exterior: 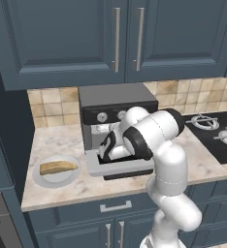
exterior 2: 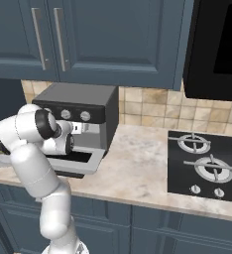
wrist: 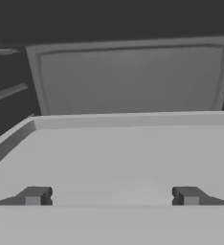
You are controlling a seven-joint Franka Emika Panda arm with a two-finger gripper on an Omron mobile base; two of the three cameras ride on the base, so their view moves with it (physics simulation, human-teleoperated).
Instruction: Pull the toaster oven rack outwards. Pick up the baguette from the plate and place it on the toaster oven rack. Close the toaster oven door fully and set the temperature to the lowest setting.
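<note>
End effector (wrist: 112,195), fingers spread wide, is held low at the toaster oven (exterior: 116,104) mouth, so the rack (wrist: 123,153) can be drawn out.

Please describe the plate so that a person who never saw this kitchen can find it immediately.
Start at the toaster oven on the counter. The plate lies left of it, near the counter's front edge. It is round, pale, and carries the tan baguette.
</note>
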